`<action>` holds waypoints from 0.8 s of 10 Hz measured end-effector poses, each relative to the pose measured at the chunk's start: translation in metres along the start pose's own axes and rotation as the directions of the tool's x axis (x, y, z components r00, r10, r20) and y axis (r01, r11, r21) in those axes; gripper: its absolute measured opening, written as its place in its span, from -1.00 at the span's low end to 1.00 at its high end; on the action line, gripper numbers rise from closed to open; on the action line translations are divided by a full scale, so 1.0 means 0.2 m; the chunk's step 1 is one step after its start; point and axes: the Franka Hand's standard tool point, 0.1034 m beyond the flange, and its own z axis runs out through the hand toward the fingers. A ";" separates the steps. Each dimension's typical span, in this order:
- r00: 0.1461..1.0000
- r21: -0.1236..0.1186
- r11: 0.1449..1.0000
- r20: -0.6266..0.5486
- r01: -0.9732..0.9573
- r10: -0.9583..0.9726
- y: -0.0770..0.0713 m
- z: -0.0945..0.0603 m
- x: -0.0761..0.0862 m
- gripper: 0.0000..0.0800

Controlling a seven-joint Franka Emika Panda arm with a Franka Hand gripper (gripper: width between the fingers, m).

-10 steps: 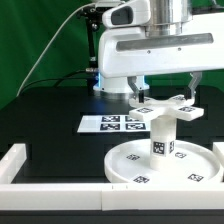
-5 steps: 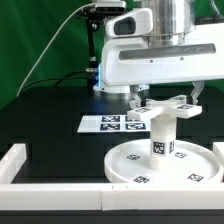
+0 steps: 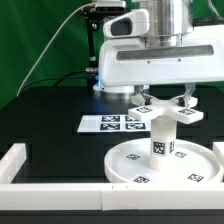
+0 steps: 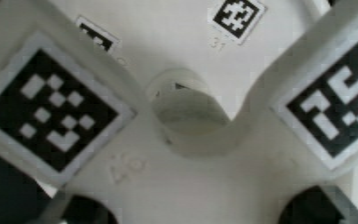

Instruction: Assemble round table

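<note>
A black tabletop (image 3: 50,120) fills the lower half of the exterior view, with a green backdrop (image 3: 40,35) behind it in the upper left. A white border rail (image 3: 15,160) runs along the near edge and up the lower left corner. The marker board (image 3: 112,123) lies flat near the middle of the frame.

The round disc (image 3: 160,165) sits on the tabletop in the lower right, its right edge cut off by the frame. The cylindrical leg (image 3: 160,135) stands upright on its centre, and the cross-shaped foot (image 3: 168,110) rests on top of the leg. The gripper (image 3: 160,100) hangs directly over the foot, one finger on each side of it; the fingers are pressing on the foot.

The arm's white housing (image 3: 150,65) fills the upper right below the metal wrist.

In the wrist view the foot (image 4: 176,110) fills the frame, blurred, with tags on its arms and the leg showing below, between them. The dark fingertips show at the bottom left and right there.
</note>
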 end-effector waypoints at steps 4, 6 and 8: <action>0.788 0.040 0.790 -0.061 -0.611 0.613 -0.01 0.01 -0.01 0.10; 0.593 0.070 0.596 -0.064 -0.800 0.803 0.00 0.01 -0.01 0.10; 0.569 0.074 0.572 -0.057 -0.817 0.820 0.00 0.01 -0.01 0.11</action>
